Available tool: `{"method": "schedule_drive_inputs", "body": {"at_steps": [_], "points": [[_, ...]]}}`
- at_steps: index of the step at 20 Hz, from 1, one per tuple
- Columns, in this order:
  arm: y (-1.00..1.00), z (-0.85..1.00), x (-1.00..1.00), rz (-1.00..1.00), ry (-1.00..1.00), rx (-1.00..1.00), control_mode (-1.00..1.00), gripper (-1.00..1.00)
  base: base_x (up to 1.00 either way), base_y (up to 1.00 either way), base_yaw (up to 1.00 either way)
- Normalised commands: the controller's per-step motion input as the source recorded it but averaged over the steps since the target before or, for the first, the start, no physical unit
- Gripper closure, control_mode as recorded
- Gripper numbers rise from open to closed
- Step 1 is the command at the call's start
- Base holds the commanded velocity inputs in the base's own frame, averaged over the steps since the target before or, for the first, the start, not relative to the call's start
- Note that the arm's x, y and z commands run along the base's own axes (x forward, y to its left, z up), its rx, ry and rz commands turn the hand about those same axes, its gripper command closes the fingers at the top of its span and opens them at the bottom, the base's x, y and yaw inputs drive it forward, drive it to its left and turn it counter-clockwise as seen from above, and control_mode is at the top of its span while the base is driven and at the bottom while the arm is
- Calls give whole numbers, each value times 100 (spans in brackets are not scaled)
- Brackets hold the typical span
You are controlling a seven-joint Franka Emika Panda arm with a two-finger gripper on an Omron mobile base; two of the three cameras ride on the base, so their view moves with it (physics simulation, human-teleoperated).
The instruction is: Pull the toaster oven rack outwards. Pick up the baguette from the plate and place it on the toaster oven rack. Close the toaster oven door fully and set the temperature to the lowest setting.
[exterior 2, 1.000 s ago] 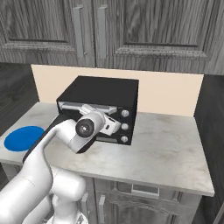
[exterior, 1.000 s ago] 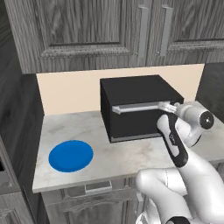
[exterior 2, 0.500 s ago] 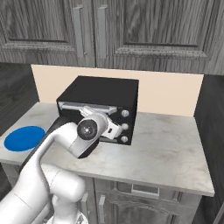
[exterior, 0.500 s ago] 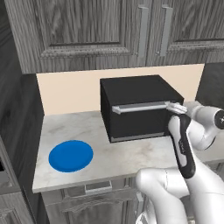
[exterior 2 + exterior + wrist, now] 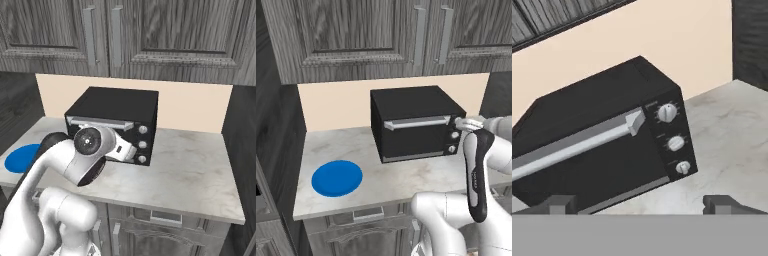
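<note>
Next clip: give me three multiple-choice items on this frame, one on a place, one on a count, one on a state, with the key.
1. Where is the plate relative to the toaster oven?
A. On the counter beside it
B. On top of it
C. Inside it

2. How many knobs does the oven have?
A. One
B. Three
C. Five

3. The toaster oven door is:
A. Fully down
B. Half open
C. Shut

A: blue disc lies apart on the counter. B: three silver knobs stand in a column. C: the panel sits flush, handle up.
</note>
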Motion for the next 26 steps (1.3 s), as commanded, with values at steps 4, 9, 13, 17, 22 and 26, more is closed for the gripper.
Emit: {"method": "schedule_drive_inputs", "body": {"at_steps": [4, 9, 13, 17, 22, 26], "points": [[0, -1, 22, 4, 27, -18, -100, -100, 0, 0, 0], [0, -1, 37, 3, 10, -14, -100, -100, 0, 0, 0], [-16, -7, 23, 6, 1, -5, -100, -100, 0, 0, 0], [-32, -24, 15, 6, -2, 0, -100, -100, 0, 0, 0], [-47, -34, 13, 7, -6, 0, -100, -100, 0, 0, 0], [-29, -28, 6, 8, -15, 0, -100, -100, 0, 0, 0]]}}
